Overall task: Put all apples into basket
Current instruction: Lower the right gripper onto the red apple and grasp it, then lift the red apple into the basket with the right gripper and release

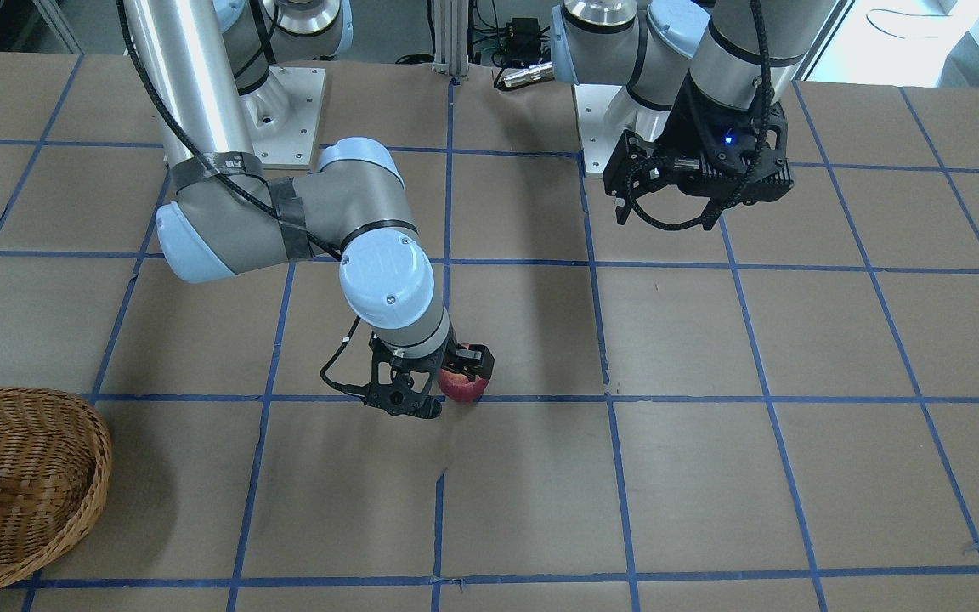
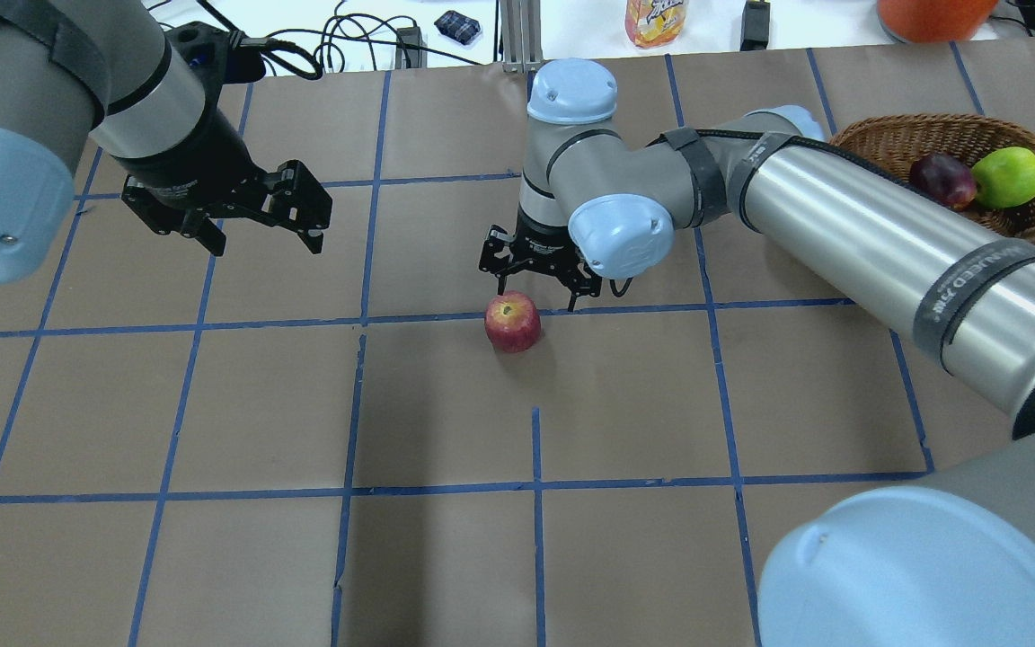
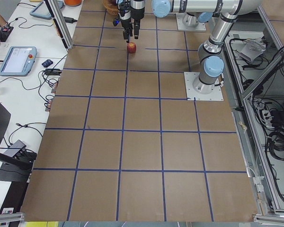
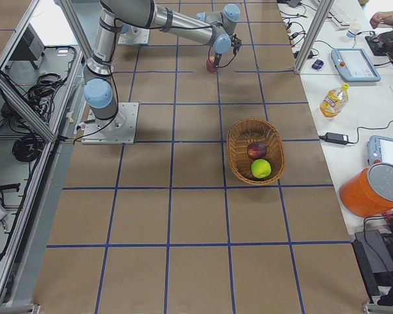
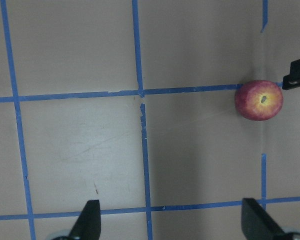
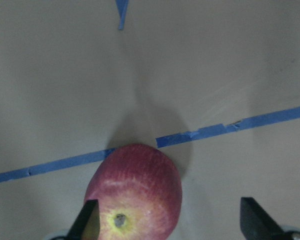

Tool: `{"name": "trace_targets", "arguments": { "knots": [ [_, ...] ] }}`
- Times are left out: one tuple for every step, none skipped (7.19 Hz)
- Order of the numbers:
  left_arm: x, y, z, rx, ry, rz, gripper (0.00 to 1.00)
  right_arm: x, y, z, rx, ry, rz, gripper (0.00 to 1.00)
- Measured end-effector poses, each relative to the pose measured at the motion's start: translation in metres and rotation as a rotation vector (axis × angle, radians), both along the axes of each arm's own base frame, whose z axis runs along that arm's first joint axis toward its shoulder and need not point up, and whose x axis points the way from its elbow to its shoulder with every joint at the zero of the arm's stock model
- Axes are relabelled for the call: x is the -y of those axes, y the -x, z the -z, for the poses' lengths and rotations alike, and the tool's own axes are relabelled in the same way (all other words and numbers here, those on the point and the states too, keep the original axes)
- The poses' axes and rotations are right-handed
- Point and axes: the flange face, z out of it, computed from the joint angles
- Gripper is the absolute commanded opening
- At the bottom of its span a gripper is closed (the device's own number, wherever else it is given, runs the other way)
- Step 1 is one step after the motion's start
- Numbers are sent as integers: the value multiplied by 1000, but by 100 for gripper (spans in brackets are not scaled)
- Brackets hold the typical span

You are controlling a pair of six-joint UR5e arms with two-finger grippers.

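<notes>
Mostly done: the maroon apple (image 2: 942, 180) and the green apple (image 2: 1009, 176) lie in the wicker basket (image 2: 895, 135), well apart from both sets of jaws. Left to do: the red apple (image 2: 512, 321), which rests on the desk (image 2: 625, 404) on a blue tape line (image 2: 428, 317). Right arm (image 2: 841, 216) is stretched out, wrist pointing down at a slight tilt. Right jaws are apart and above that apple, which sits off to one side below the fingertips, not clamped. Left arm (image 2: 167, 117) is held high. Left jaws are apart and empty, with the red apple well off to one side.

Bright diffuse light, soft shadows on table (image 2: 625, 404), glare streaks on right arm's metal tube (image 2: 859, 234), red apple (image 6: 135, 195) slightly blurred in right wrist view.
</notes>
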Motion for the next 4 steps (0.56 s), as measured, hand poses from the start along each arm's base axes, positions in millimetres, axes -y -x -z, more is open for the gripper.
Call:
{"name": "trace_targets", "arguments": {
  "knots": [
    [0,-1,0,0,1,-1,100,-1,-9,7,13,2,8,100],
    [0,-2,0,0,2,0,100,-2,-13,9,28,-2,12,100],
    [0,-2,0,1,4,0,100,-3,-14,13,33,-8,15,100],
    [0,-2,-1,2,5,0,100,-4,-15,19,33,-17,16,100]
  ]
}}
